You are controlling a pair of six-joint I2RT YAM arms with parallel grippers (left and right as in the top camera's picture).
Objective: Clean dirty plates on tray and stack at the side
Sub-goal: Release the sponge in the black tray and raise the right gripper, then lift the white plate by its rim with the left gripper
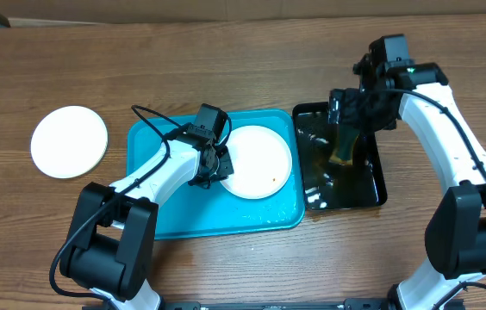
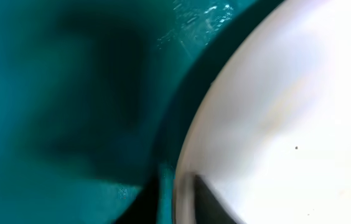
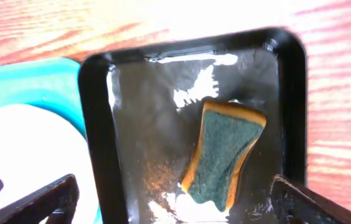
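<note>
Left claw (image 1: 220,164) sits at the frame-left rim of a white plate (image 1: 260,161) on the blue tray (image 1: 165,215), centre frame; whether it grips cannot be told. Right claw (image 3: 174,186) hangs spread wide, released, over a sponge (image 3: 224,152) in the black tray (image 3: 94,124), right. Second plate (image 1: 69,142) lies on the table (image 1: 226,52), far left.

No text, label, brand, number or sign can be read anywhere in these views.
</note>
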